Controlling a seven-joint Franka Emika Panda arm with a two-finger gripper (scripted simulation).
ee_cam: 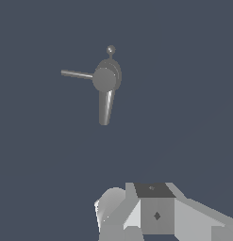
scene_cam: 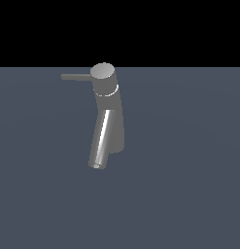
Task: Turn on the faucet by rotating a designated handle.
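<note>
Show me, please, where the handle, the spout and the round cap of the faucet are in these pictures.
handle point(scene_cam: 76, 77): exterior view, middle of the thin rod.
spout point(scene_cam: 102, 138): exterior view, midway along the shiny tube.
cap point(ee_cam: 104, 79): wrist view, centre of the flat round top.

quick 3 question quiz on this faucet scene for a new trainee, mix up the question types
1. True or false: in the exterior view, the handle sticks out of the faucet's round cap toward that view's left.
2. Which part is thicker and shinier? A) the handle B) the spout
3. Short answer: is any part of the arm touching the faucet in the wrist view?

Key
1. True.
2. B. The spout is a thick glossy tube angled downward; the handle is a thin dark rod.
3. No. Only part of the arm's body shows at the picture's edge, well apart from the faucet; the fingers are not visible.
</note>
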